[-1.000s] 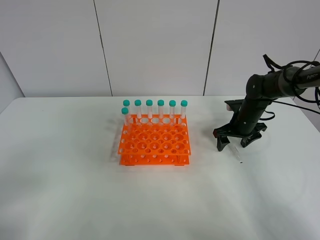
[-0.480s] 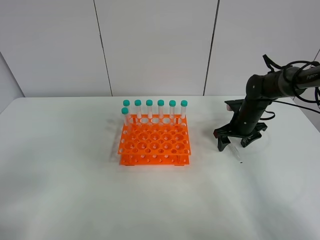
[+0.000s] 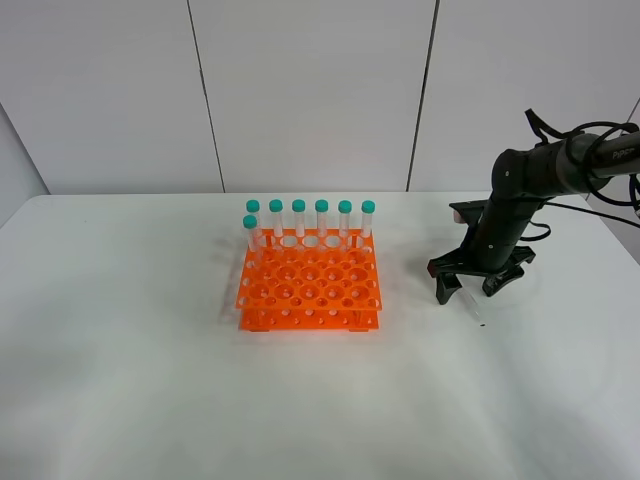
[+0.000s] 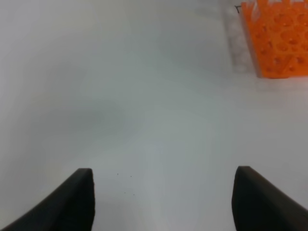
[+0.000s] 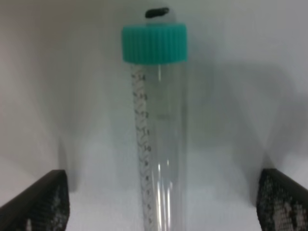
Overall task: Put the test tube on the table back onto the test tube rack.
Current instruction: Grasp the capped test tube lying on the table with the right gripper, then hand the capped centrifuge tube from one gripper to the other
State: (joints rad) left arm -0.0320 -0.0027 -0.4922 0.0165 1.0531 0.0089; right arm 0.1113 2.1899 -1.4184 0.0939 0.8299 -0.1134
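The test tube [image 3: 473,307] lies on the white table [image 3: 150,380] to the right of the orange test tube rack [image 3: 310,282]. In the right wrist view the tube [image 5: 159,154] is clear, with a teal cap and graduation marks. My right gripper [image 3: 470,289] is open and low over the tube, one finger on each side, and in the right wrist view [image 5: 159,207] the fingers are apart from the tube. Several identical teal-capped tubes [image 3: 310,220] stand in the rack's back row. My left gripper [image 4: 163,202] is open and empty above bare table. It is out of the exterior view.
The rack's corner [image 4: 279,38] shows in the left wrist view, away from the left fingers. Black cables [image 3: 590,135] hang behind the right arm. White wall panels stand behind the table's far edge.
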